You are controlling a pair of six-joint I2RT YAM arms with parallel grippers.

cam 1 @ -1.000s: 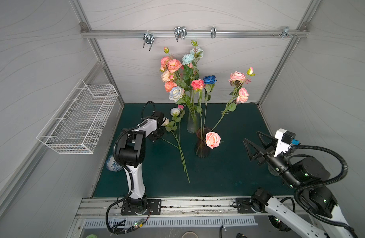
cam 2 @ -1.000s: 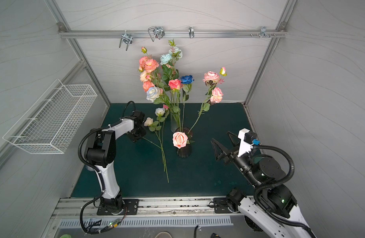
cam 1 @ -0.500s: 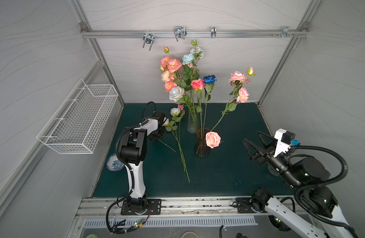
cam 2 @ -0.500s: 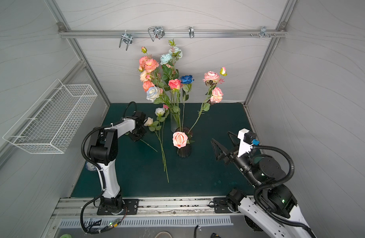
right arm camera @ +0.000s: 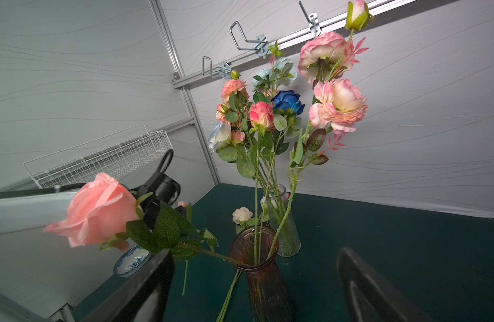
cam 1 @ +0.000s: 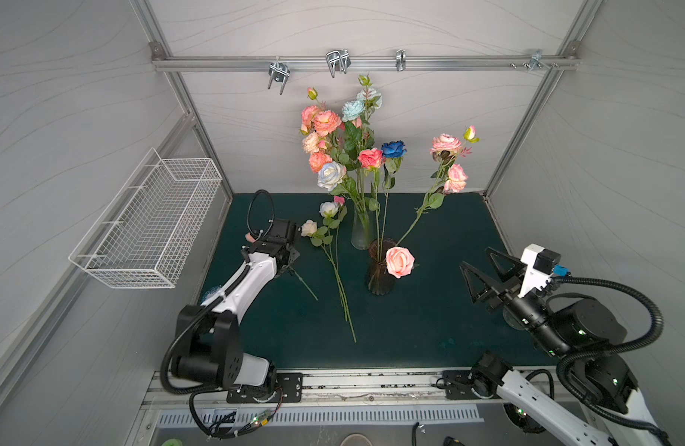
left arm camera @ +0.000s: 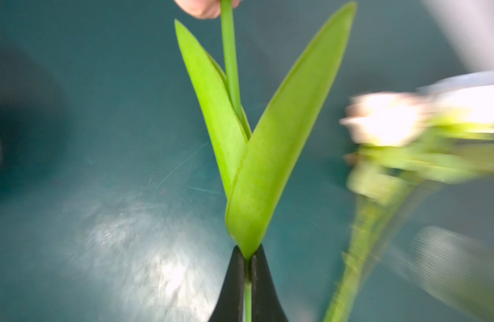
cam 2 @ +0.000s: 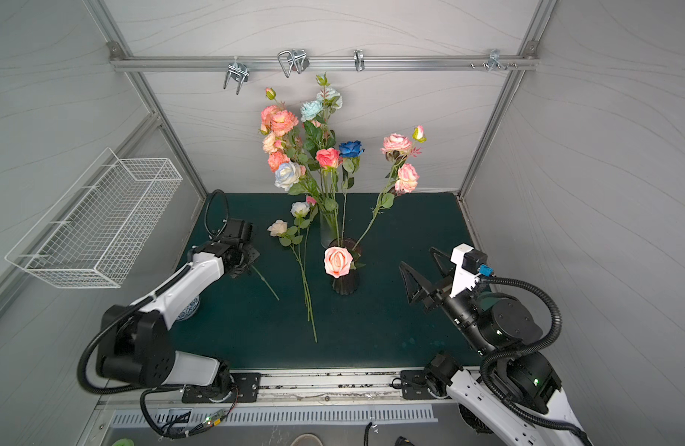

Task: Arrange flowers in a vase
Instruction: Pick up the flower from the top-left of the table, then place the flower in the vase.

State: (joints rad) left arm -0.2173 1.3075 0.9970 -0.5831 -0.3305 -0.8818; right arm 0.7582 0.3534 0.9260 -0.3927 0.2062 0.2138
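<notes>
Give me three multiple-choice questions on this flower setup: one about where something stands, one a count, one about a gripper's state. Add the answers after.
1. Compared with the dark vase, the clear vase stands:
A) in front, nearer the arms' bases
B) behind, nearer the back wall
C) on top of it

2. Vases standing on the green mat:
A) one
B) four
C) two

3. The left gripper is:
A) shut on a green stem
B) wide open
C) shut on empty air

Answers:
1 B, since both top views show the clear vase beyond the dark one.
2 C, since only the clear and the dark vase stand there.
3 A, since the left wrist view shows the jaws pinched together on the stem.
</notes>
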